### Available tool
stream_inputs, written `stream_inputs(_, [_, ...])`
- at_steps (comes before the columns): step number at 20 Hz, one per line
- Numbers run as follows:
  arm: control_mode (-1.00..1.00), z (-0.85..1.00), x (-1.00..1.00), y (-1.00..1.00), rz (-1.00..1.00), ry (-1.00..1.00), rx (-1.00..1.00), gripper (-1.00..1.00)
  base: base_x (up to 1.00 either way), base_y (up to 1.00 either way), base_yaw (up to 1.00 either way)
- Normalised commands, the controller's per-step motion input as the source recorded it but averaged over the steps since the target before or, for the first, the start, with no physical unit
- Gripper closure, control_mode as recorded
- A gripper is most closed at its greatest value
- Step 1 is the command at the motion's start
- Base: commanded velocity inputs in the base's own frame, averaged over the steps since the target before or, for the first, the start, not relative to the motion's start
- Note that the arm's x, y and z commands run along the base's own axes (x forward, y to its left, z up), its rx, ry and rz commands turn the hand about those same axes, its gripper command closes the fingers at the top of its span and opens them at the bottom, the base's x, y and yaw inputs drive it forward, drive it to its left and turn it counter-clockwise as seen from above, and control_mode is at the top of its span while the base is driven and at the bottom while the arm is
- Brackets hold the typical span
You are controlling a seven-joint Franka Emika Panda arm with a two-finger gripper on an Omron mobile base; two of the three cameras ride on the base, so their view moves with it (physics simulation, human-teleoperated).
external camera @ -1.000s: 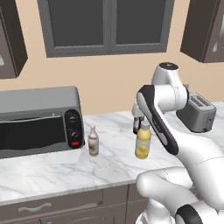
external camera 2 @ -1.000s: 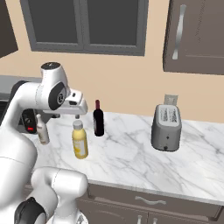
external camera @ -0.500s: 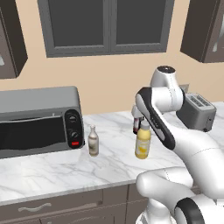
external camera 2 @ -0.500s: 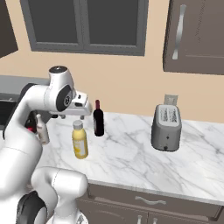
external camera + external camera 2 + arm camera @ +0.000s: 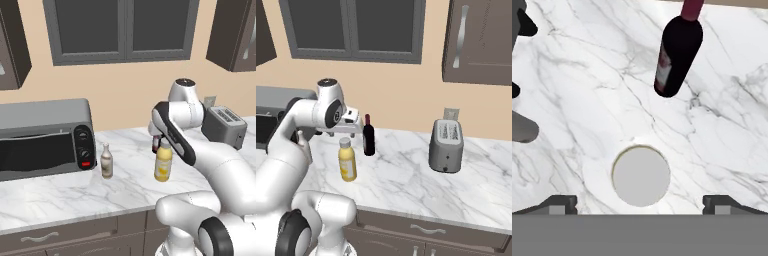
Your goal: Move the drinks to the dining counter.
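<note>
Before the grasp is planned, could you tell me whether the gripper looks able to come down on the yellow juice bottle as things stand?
Probably yes. The open gripper looks straight down on the yellow juice bottle, its pale cap between the fingertips, nothing between them. The dark red-brown bottle stands apart behind.

A grey toaster oven is set at the left of the marble worktop, and a silver toaster at its right. Dark cabinets are hung above.
</note>
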Motion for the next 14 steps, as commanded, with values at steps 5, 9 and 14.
stream_inputs(5, [-1.00, -0.15, 0.09, 0.00, 0.00, 0.00, 0.00, -1.00, 0.00, 0.00, 0.00])
stream_inputs(9, [-1.00, -0.17, 0.00, 0.00, 0.00, 0.04, 0.00, -1.00, 0.00, 0.00, 0.00])
stream_inputs(14, [-1.00, -0.20, 0.00, 0.00, 0.00, 0.03, 0.00, -1.00, 0.00, 0.00, 0.00])
